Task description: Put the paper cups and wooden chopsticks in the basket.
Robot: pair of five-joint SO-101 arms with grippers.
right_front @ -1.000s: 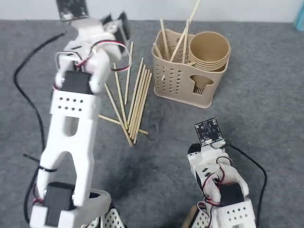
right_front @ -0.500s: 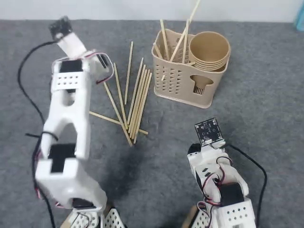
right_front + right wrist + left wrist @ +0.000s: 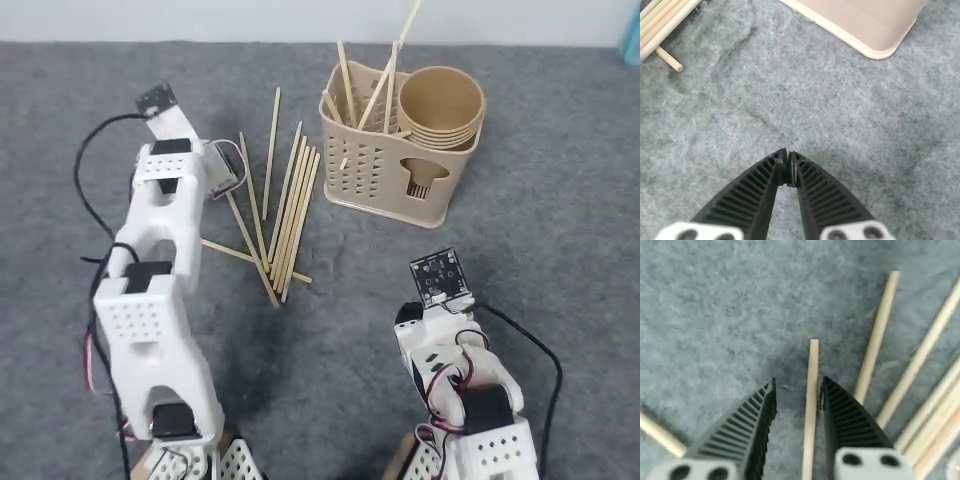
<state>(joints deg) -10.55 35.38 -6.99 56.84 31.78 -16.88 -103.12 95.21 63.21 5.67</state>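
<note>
Lengthwise, one chopstick [image 3: 812,405] lies between the left pincer's [image 3: 798,384] parted jaws.

- Desk [image 3: 560,220]: bare grey surface right of the basket and between the basket and the right arm. Open passage.
- Basket [image 3: 380,175]: upright at far centre, blocking low travel there.
- Cups [image 3: 441,100]: the stack fills the basket's right compartment and rises above the rim.
- Upright sticks [image 3: 345,75]: tilted in the left compartment, with ends poking above the rim.
- Loose sticks [image 3: 290,210]: fanned on the desk left of the basket, with a narrow bare strip between them and it.
- Left arm [image 3: 160,260]: lies along the fan's left side, covering the desk there.
- Left gripper [image 3: 797,390]: jaws apart with one stick [image 3: 812,375] between them. A neighbour stick [image 3: 877,340] lies just beside one jaw's outer face.
- Right arm [image 3: 455,380]: at the near edge, well apart from the basket.
</note>
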